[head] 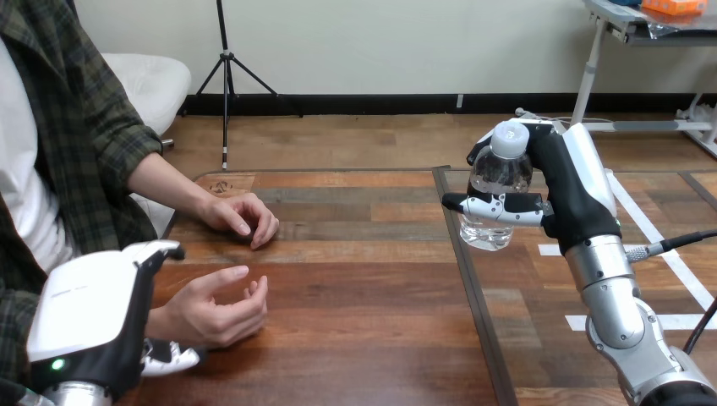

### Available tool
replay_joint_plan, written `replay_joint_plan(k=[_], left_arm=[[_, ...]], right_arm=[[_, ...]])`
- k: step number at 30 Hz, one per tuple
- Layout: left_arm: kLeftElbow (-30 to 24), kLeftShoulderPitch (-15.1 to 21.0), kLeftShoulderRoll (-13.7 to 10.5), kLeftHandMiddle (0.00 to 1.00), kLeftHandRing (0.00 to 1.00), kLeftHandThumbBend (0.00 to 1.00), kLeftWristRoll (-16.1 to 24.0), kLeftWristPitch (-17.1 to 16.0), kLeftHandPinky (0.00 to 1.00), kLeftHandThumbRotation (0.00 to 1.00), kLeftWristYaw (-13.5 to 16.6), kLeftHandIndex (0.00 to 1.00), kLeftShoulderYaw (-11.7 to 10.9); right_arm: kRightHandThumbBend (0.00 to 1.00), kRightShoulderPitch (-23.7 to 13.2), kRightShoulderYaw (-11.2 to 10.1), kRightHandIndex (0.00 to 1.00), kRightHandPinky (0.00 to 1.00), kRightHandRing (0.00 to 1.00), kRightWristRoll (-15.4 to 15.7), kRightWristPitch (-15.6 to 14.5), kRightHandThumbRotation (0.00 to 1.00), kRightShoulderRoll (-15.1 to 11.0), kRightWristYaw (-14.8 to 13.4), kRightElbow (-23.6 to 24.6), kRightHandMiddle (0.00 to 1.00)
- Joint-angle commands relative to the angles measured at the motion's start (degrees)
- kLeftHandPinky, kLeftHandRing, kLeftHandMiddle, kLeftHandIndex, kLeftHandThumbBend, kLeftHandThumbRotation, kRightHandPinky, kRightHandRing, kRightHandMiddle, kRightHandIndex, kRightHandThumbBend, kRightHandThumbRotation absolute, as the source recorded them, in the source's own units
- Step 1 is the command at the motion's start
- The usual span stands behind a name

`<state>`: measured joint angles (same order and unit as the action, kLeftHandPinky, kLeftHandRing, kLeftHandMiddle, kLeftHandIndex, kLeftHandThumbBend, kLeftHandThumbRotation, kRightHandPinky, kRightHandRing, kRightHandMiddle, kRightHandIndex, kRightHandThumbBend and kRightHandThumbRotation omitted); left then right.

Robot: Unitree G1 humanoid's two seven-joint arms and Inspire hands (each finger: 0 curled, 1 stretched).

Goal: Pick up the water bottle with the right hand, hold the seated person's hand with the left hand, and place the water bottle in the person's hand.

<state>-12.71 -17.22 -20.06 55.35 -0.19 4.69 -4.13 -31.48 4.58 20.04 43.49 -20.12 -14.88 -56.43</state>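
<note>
The brown plank-topped wooden table (355,279) spans the view. At its right side the right hand (575,194) has its fingers clamped round the clear plastic water bottle (499,182), upright and lifted off the table. The left hand (84,321) sits just beside the person's upturned, cupped hand (216,309) (grip or mere contact, I cannot tell). The bottle is well apart from that palm, so it has to travel leftward.
</note>
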Motion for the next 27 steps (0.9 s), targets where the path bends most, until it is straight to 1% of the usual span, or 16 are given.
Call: replay_joint_plan(k=[1,15,19,23,27], left_arm=[[-3.87,1.8,-2.08,0.78,0.75,1.0,1.62,2.22,0.67,0.0,-2.82,0.73,0.9],[-4.47,2.77,-3.22,0.77,0.74,1.0,3.76,7.52,0.69,0.0,-9.88,0.72,2.59],[-4.5,3.3,-3.08,0.77,0.73,1.0,4.17,9.39,0.68,0.0,-12.18,0.73,3.14],[-4.28,3.96,-3.2,0.76,0.72,1.0,5.15,10.9,0.67,0.0,-13.91,0.72,3.95],[-4.03,4.47,-3.43,0.75,0.71,0.99,5.4,11.75,0.66,0.0,-14.94,0.72,4.62]], right_arm=[[0.76,-3.62,-0.49,0.42,0.36,0.4,-0.75,1.88,0.0,-0.19,-0.24,1.27,0.44],[0.75,-3.53,-0.67,0.42,0.36,0.4,-1.18,1.98,0.0,-0.1,0.5,1.28,0.45],[0.75,-3.49,-0.7,0.42,0.37,0.4,-1.14,2.1,0.0,-0.11,0.59,1.35,0.45],[0.75,-3.49,-0.75,0.42,0.37,0.4,-1.15,2.29,0.0,-0.08,0.62,1.31,0.45],[0.75,-3.46,-0.76,0.42,0.37,0.4,-1.14,2.44,0.0,-0.12,0.65,1.31,0.45]])
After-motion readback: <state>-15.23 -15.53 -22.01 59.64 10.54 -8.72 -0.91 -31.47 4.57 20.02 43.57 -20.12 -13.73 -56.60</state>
